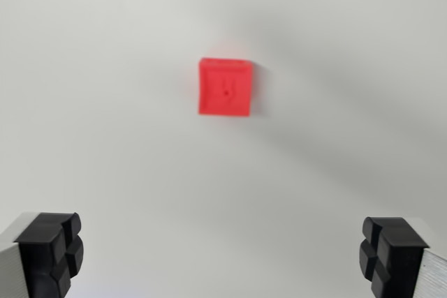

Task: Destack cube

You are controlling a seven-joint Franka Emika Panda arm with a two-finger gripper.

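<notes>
Red rigid plastic, the cube sits on the white desk well ahead of the released, empty end effector, probably light and slightly slick, best gripped across two opposite flat side faces.

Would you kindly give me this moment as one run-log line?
phase: approach | gripper: open, empty | red cube: on white surface, ahead of fingers, untouched | second cube: not visible
</notes>
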